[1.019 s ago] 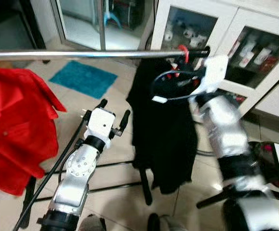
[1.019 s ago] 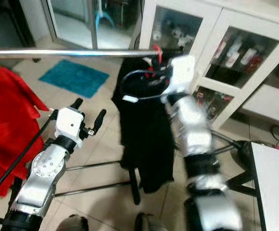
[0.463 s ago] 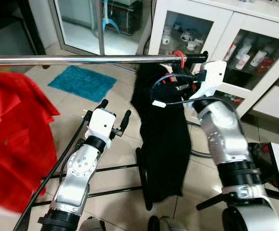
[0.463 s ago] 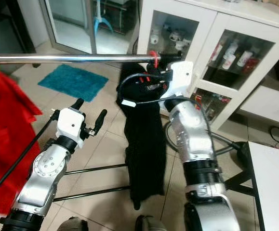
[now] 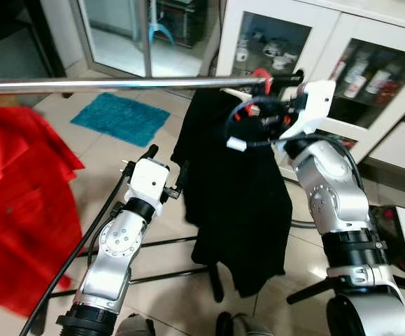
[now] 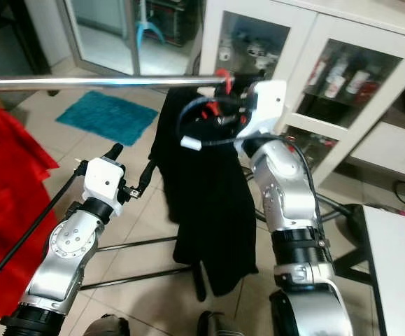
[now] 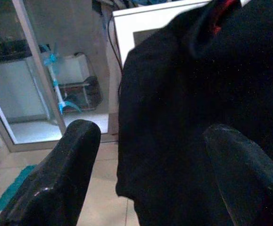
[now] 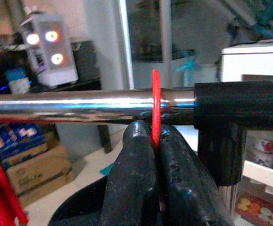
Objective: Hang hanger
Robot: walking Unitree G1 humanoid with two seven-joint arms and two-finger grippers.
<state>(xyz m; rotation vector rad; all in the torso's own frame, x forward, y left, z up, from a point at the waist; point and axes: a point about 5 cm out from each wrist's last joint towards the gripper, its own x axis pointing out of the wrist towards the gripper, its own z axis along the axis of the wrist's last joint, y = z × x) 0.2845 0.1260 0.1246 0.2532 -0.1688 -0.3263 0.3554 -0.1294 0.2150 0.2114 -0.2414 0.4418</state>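
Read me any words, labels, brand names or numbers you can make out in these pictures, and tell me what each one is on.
No text can be read here.
Bottles in the white glass-door cabinet: labels too small and blurred to read.
Blue packets on the cardboard box behind the metal rail: print too blurred to read.
White device with glowing lights: no readable marking.
Black garment, red hanger hook, red garment: no lettering visible.

Readable text: none you can make out.
Boxes (image 8: 28, 155): printing too blurred to read.
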